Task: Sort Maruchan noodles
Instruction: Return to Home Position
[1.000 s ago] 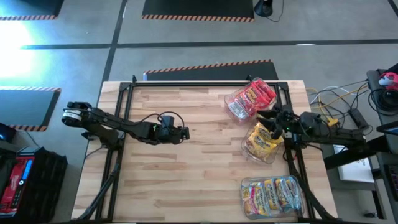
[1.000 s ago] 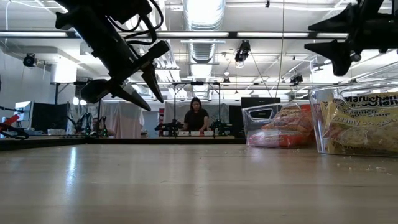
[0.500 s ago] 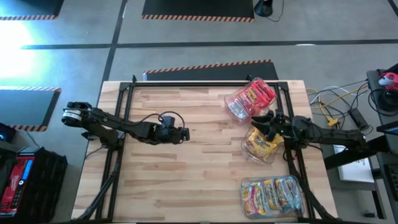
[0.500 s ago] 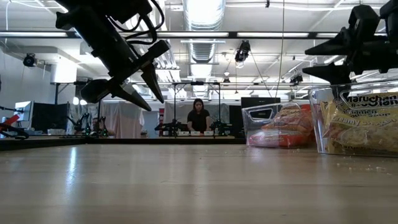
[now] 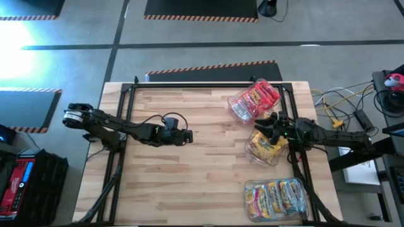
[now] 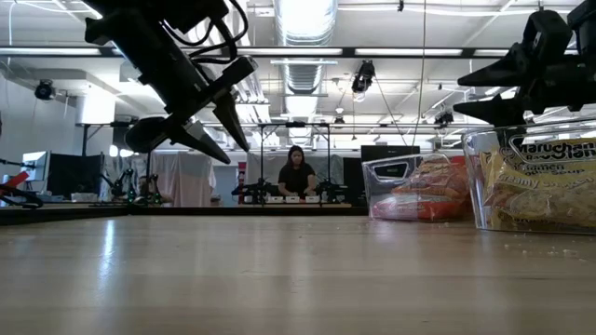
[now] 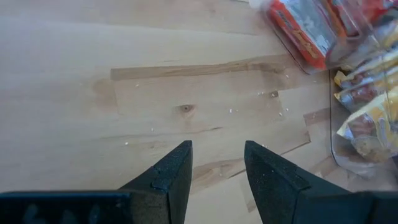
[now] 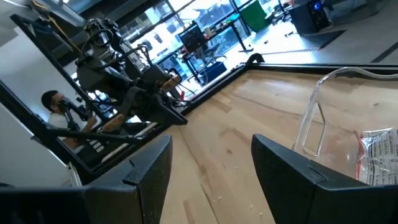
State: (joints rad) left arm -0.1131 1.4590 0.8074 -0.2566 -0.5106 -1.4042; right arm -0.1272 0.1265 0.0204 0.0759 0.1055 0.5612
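Observation:
The Maruchan noodles lie in three clear tubs along the table's right side. Red packets (image 5: 254, 99) fill the far tub, yellow-orange ones (image 5: 264, 144) the middle tub, and light blue and yellow ones (image 5: 278, 198) the near tub. My right gripper (image 5: 266, 122) hangs open and level just above the yellow tub's far rim (image 6: 521, 130), nothing between its fingers (image 8: 211, 143). My left gripper (image 5: 188, 134) hangs open over bare wood at the table's middle, slanting down toward the right side, clear of the table (image 6: 233, 154).
A black frame rail (image 5: 208, 84) runs along the table's far edge, with side rails down the left and right edges. Bare wood (image 5: 189, 183) spreads across the middle and near left. Beyond the far edge a person (image 6: 296, 177) sits at a bench.
My right gripper has sunk a little toward the yellow tub and rolled slightly, then held still; its fingers stay apart. The tubs and packets lie as they did.

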